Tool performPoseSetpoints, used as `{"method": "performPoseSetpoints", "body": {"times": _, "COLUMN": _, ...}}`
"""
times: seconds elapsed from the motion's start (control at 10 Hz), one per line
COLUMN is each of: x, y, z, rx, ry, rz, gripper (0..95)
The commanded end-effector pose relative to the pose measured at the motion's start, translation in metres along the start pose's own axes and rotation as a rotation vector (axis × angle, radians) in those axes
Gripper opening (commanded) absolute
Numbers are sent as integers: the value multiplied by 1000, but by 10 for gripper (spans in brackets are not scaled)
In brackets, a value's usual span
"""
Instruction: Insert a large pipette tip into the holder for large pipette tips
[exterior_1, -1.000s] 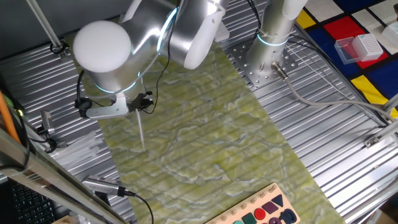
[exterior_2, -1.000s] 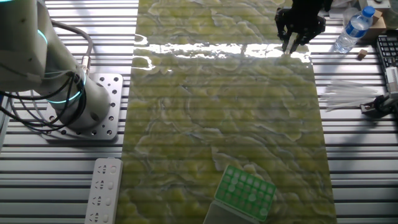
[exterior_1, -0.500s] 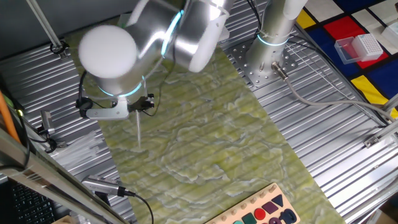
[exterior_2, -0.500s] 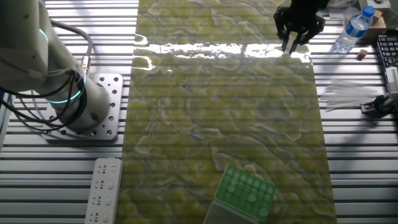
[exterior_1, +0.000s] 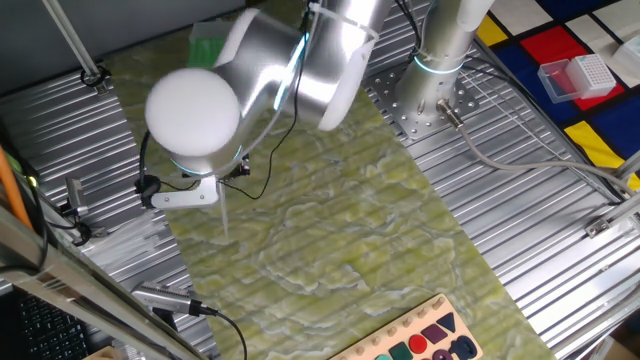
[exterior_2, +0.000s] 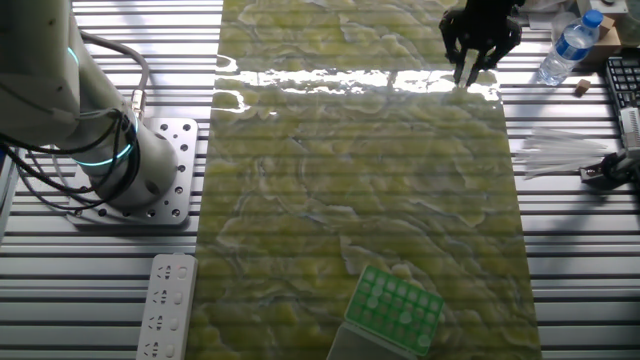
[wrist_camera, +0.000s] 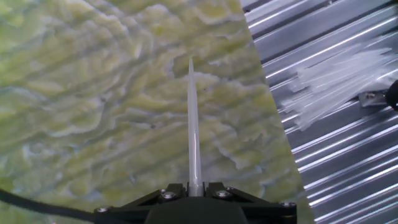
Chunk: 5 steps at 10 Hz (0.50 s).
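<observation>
Gripper (exterior_2: 470, 68) clamped on wide end of pipette tip (wrist_camera: 193, 127), above far right part of green mat (exterior_2: 360, 180) on desk (exterior_2: 570, 230). Long axis in line with fingers, point aimed down at a slant at mat, clear of it. Green-topped holder (exterior_2: 395, 308) at near edge of mat, well apart. Loose pile of spare tips (wrist_camera: 336, 81) just right of mat.

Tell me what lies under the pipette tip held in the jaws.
Under the large pipette tip lies only the green marbled mat; the tip's point hangs above it. The loose tips lie off to the side on the metal table. The tip's wide end is hidden between the jaws.
</observation>
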<state>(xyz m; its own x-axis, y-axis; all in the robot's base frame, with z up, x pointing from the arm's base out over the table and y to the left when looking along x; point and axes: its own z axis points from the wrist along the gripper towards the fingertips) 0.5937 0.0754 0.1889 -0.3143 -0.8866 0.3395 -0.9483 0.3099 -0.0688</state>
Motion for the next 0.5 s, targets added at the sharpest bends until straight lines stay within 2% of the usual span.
{"method": "performPoseSetpoints", "body": {"times": 0.1, "x": 55, "y": -8, "z": 7, "rx": -30, "ry": 28, "rz": -81, "gripper": 0}}
{"method": "performPoseSetpoints", "body": {"times": 0.2, "x": 84, "y": -10, "z": 8, "rx": -42, "ry": 45, "rz": -103, "gripper": 0}}
{"method": "performPoseSetpoints", "body": {"times": 0.4, "x": 127, "y": -10, "z": 12, "rx": -42, "ry": 73, "rz": -143, "gripper": 0}}
{"method": "performPoseSetpoints", "body": {"times": 0.5, "x": 154, "y": -7, "z": 16, "rx": -40, "ry": 86, "rz": -170, "gripper": 0}}
